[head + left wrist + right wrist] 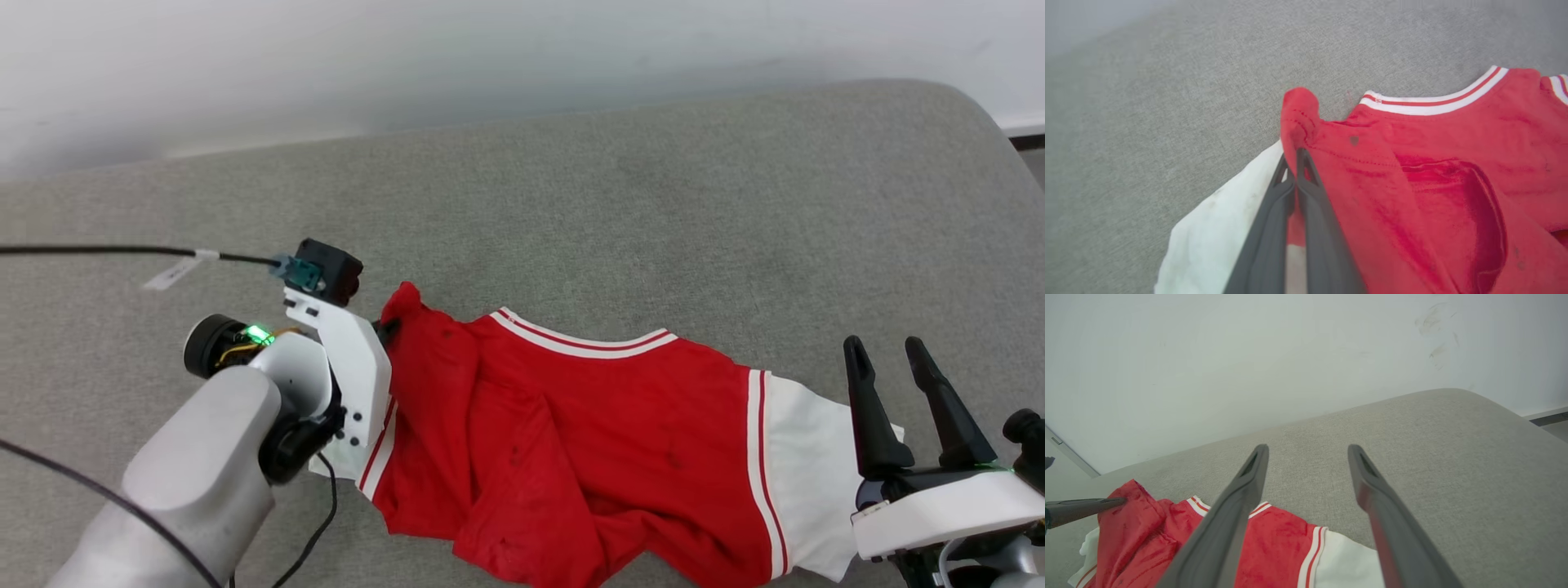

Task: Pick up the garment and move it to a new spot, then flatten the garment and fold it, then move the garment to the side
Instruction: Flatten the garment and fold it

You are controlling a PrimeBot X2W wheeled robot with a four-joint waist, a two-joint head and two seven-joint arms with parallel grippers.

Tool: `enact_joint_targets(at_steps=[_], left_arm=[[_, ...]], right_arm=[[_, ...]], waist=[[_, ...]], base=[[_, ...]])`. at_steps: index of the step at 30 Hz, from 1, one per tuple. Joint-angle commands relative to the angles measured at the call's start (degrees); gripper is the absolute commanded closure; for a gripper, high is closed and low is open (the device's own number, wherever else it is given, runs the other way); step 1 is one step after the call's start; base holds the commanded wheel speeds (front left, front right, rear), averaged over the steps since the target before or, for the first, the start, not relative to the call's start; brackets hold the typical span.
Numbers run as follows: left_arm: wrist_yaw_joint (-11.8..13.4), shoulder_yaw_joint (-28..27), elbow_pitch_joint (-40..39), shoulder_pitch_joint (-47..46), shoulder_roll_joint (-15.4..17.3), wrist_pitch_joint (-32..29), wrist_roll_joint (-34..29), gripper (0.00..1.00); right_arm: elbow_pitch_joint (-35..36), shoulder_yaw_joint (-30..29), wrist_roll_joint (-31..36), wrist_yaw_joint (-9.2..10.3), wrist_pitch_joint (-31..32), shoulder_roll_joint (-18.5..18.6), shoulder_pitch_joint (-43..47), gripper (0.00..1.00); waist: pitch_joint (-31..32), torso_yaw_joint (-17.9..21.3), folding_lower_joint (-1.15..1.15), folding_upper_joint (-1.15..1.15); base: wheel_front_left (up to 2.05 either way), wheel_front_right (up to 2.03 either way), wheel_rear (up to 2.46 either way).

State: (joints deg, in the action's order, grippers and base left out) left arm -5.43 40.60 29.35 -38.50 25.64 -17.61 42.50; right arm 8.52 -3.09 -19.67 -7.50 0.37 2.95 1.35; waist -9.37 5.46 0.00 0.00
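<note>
- Garment (612, 425) lies crumpled on the grey fabric-covered bench (653, 204), toward the near edge and roughly centred between the two arms.
- Red body in the middle, with the striped collar (584, 343) facing the far side.
- White sleeve (808, 457) with red-and-white edging at the right end. The other white sleeve (1216, 228) is at the left end, partly under the left arm.
- Left claw (385, 329): fingers pressed together, pinching a fold of red fabric at the garment's far-left corner.
- That fold stands up in a small peak right at the fingertips, above the rest of the cloth.
- Left wrist view confirms it: the dark fingers (1306, 196) are closed, with the red edge at the tips and the white sleeve just to their left.
- Right claw (886, 347): fingers spread wide, nothing between them, pointing toward the far side.
- It sits at the garment's right end, by the white sleeve. It doesn't touch the cloth.
- Right wrist view: bare bench between the open fingers, garment low and to the left.
- Black cable (98, 250) with a white tag runs in from the left to the left wrist.
- Pale wall (490, 65) behind the bench.
</note>
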Motion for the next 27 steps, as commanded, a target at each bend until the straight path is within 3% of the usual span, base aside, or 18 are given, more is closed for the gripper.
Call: enact_joint_targets(at_steps=[1,8,12,21,24,25,26,27], left_arm=[[1.94,0.93,-5.96,3.97,1.96,1.07,-1.67,1.00],[8.80,2.70,-23.85,17.07,6.61,-1.18,-1.55,1.00],[12.69,3.28,-30.51,25.32,7.44,-2.17,1.04,1.00],[17.67,3.74,-33.86,37.77,8.54,-1.79,5.64,1.00],[17.72,2.99,-32.73,39.49,7.04,-0.32,7.45,1.00],[17.65,2.99,-31.99,39.80,6.75,0.03,7.69,0.96],[17.61,2.79,-31.42,39.94,6.22,0.62,8.08,0.37],[17.44,2.58,-31.03,40.06,5.46,1.36,8.38,0.00]], right_arm=[[-0.22,-0.67,-0.23,0.02,0.14,-0.11,0.97,0.00],[0.14,-1.40,-0.13,0.02,0.94,-0.11,2.24,0.00],[0.35,-1.38,0.19,0.01,1.52,-0.10,2.60,0.00],[0.76,-1.99,0.62,0.02,2.48,-0.10,3.71,0.00],[0.80,-2.29,0.81,0.02,2.95,-0.10,3.76,0.00],[0.83,-2.30,0.85,0.02,3.12,-0.11,3.80,0.00],[0.93,-2.31,0.99,0.02,3.07,-0.10,3.81,0.00],[1.04,-2.32,1.01,0.02,3.26,-0.10,3.86,0.00]], waist=[[1.57,-1.63,0.00,0.00],[3.82,-4.17,0.00,0.00],[4.89,-5.31,0.00,0.00],[6.40,-6.56,0.00,0.00],[7.18,-6.88,0.00,0.00],[7.44,-6.91,0.00,0.00],[7.78,-6.90,0.00,0.00],[8.07,-6.87,0.00,0.00]], base=[[0.00,0.00,0.00],[0.00,0.00,0.00],[0.00,0.00,0.00],[0.00,0.00,0.00],[0.00,0.00,0.00],[0.00,0.00,0.00],[0.00,0.00,0.00],[0.00,0.00,0.00]])
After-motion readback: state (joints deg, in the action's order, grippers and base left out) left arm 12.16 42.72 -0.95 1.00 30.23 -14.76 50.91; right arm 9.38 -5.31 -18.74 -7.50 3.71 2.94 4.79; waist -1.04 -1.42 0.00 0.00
